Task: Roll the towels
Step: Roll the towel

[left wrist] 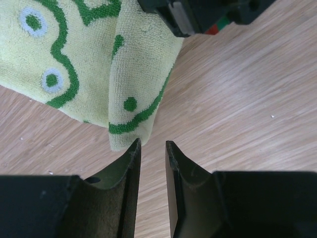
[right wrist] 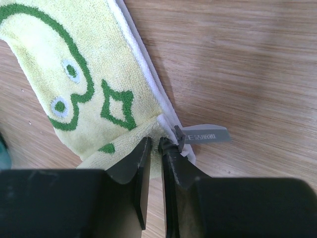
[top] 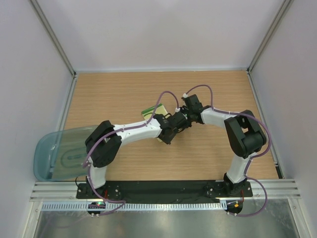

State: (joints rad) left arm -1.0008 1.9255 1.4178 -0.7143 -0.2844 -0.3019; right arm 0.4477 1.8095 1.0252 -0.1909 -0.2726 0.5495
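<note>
Patterned towel [top: 149, 112]: lies on the wooden table [top: 119, 94] near its centre, under the two wrists where both arms meet. It is pale yellow-green terry with dark green outline doodles and small pale-ringed dots. It is partly folded over on itself, not rolled.

Right gripper [right wrist: 155, 141]: jaws almost together at the towel's near corner, beside the white hem [right wrist: 143, 69] and a grey sewn-in label [right wrist: 203, 135]. A raised fold of cloth runs up into the fingertips, so it appears clamped on the towel, though the tips hide the contact itself.

Left gripper [left wrist: 152, 144]: jaws narrowly apart, bare wood visible between them. A hanging towel corner ends just beside the left-hand fingertip, outside the gap.

Translucent bin [top: 52, 153]: at the table's left edge, well apart from the towel.
</note>
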